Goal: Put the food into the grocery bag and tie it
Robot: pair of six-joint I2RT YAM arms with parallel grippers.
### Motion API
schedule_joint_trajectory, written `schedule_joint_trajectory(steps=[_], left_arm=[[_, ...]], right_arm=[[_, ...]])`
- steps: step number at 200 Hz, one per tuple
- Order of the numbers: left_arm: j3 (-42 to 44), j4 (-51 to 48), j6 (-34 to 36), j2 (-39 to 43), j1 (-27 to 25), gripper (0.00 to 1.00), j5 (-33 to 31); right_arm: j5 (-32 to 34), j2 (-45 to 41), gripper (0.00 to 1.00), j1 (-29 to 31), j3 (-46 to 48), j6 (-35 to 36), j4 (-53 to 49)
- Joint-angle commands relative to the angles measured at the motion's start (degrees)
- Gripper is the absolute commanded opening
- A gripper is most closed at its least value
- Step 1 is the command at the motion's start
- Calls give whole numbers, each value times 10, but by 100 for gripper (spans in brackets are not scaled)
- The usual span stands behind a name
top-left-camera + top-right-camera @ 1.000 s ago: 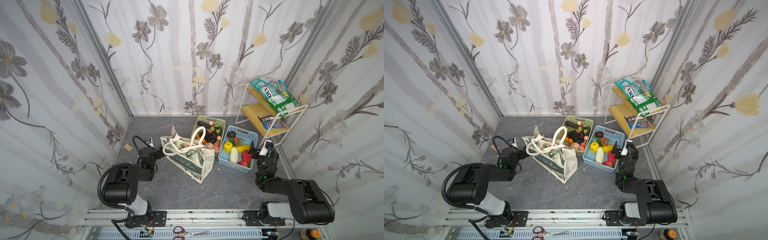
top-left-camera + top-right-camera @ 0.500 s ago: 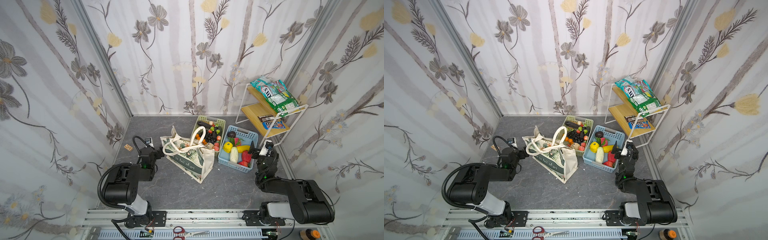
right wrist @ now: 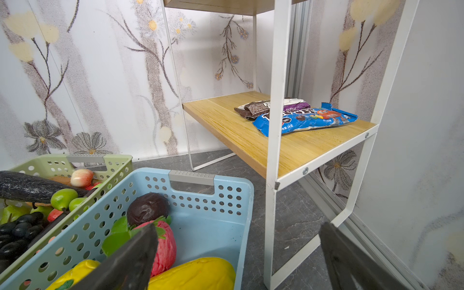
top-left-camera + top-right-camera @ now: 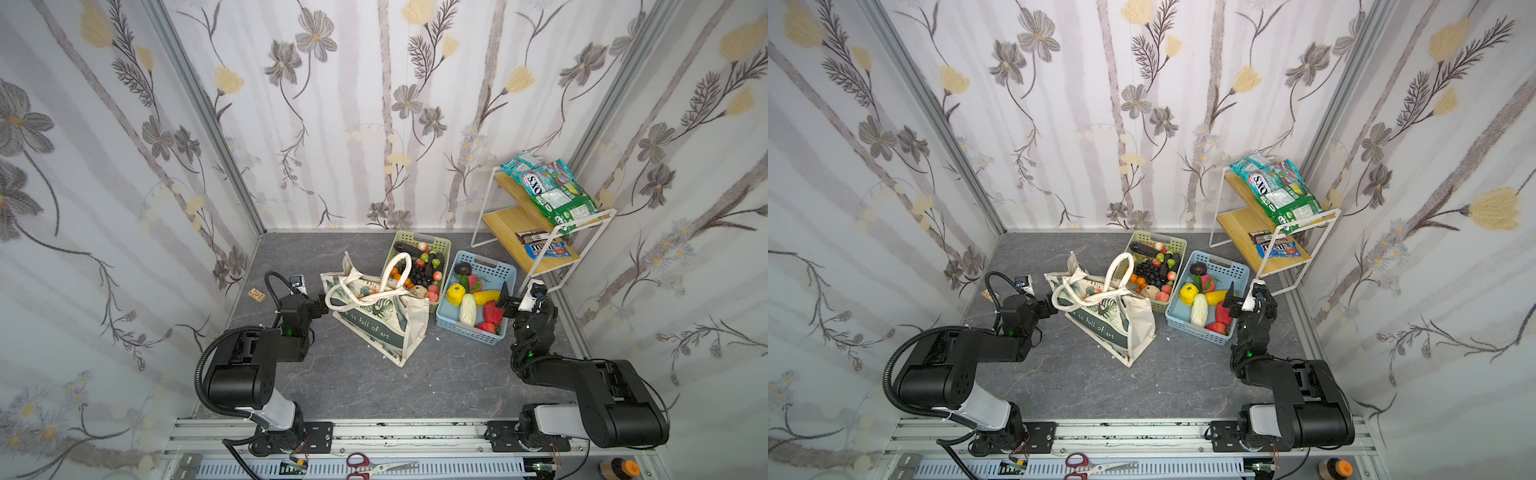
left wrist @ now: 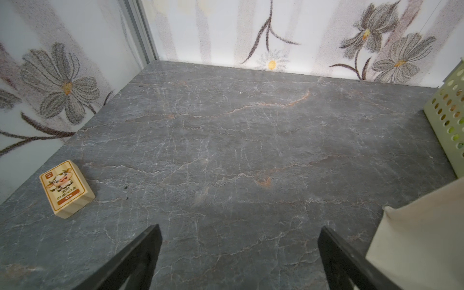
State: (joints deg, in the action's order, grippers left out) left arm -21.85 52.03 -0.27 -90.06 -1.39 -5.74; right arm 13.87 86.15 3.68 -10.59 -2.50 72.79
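The grocery bag (image 4: 376, 320) sits slumped on the gray desk (image 4: 332, 374), with its cream handles flopped across its mouth. The food (image 4: 455, 293) lies in a green basket (image 4: 419, 237) and a blue basket (image 4: 467, 332) just beside the bag. The left fingers (image 5: 140, 253) are spread wide and empty, low over the desk next to the bag. The right fingers (image 3: 136, 251) are also wide and empty, one above the strawberry (image 3: 165, 248) in the blue basket and the other outside its wall.
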Motion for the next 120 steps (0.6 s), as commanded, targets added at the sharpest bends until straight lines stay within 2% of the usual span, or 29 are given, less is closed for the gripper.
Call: schedule_joint_trajectory(steps=[1, 120], left_arm=[[-4, 8, -1, -1, 0, 100, 4], [-5, 5, -1, -1, 2, 100, 6]], right_arm=[[3, 1, 100, -1, -3, 8, 32], [3, 2, 100, -1, -4, 8, 32]])
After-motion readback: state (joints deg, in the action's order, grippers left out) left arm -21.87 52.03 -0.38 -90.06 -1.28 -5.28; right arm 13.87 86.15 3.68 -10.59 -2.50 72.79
